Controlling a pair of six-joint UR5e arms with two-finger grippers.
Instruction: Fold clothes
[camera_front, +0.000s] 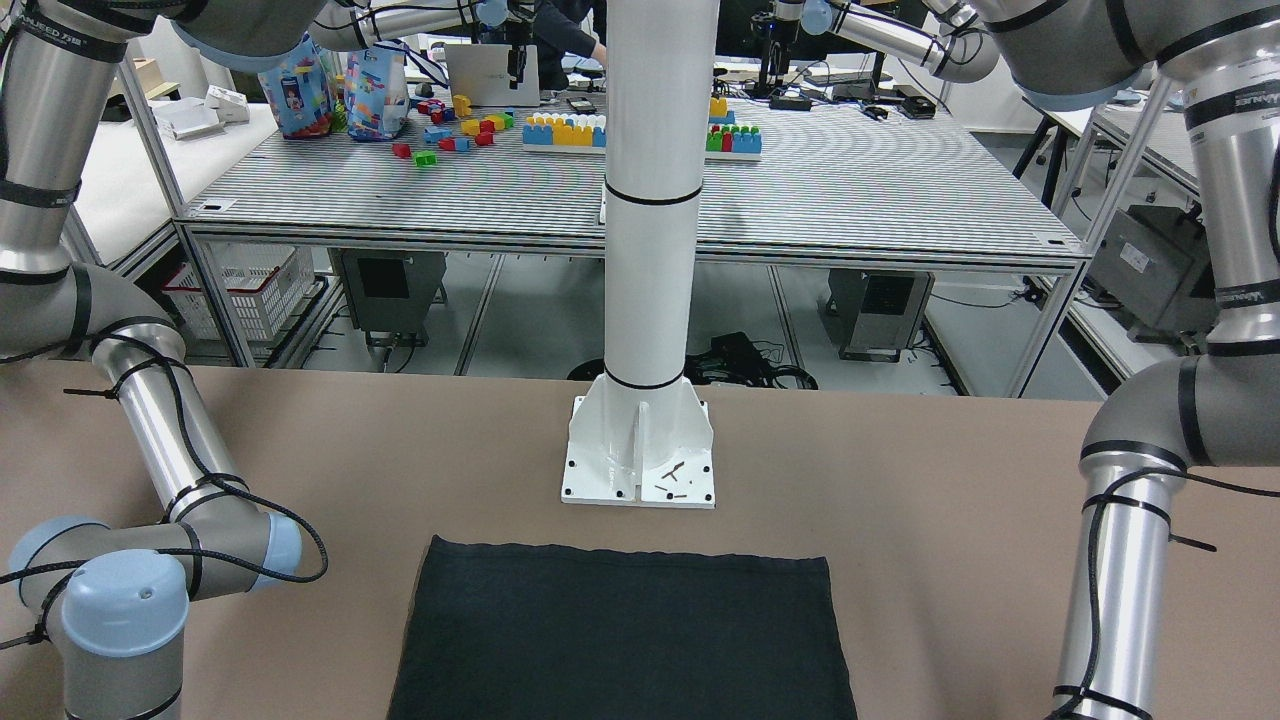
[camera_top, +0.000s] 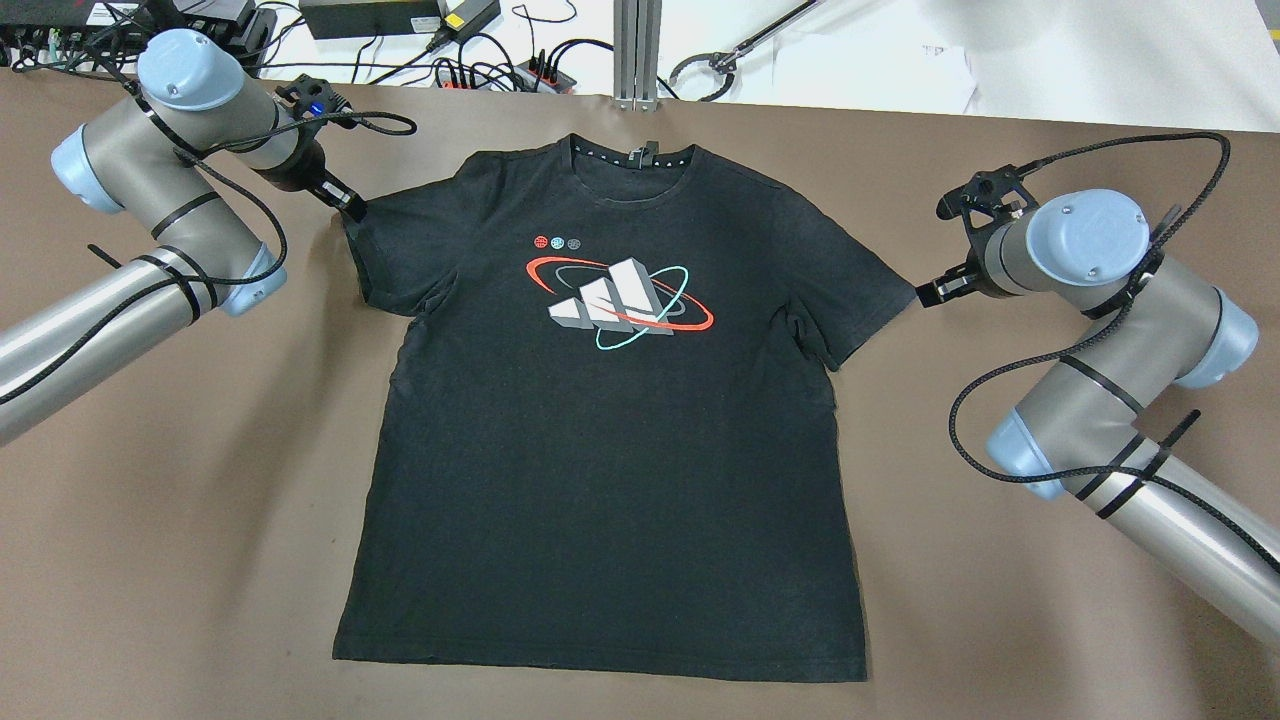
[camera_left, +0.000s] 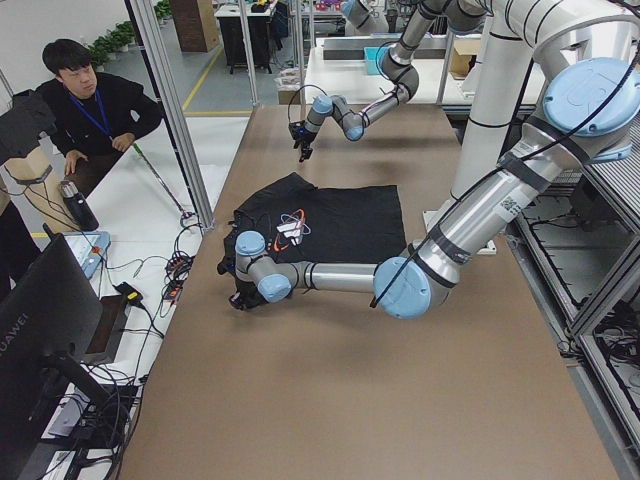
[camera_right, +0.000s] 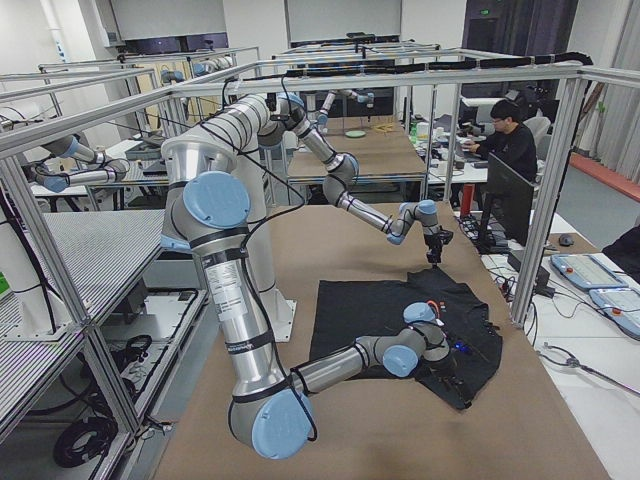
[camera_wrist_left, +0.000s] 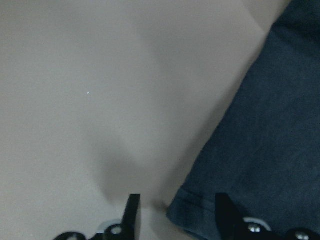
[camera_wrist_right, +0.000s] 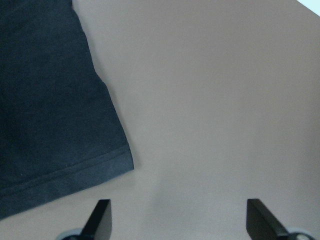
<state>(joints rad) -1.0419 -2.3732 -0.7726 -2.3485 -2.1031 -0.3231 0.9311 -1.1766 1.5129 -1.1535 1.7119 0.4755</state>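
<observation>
The left gripper (camera_top: 352, 208) sits low at the tip of one sleeve of a black, short-sleeved soft fabric T-shirt (camera_top: 600, 430) with a red, white and teal print on the chest. Its fingers (camera_wrist_left: 132, 212) stand partly apart, with the sleeve's hemmed corner lying loose between them. The T-shirt lies flat, front up, mid-way along the brown flat table (camera_top: 150, 560), collar away from the robot. The right gripper (camera_top: 925, 292) is just beside the opposite sleeve tip, spread wide and empty.
</observation>
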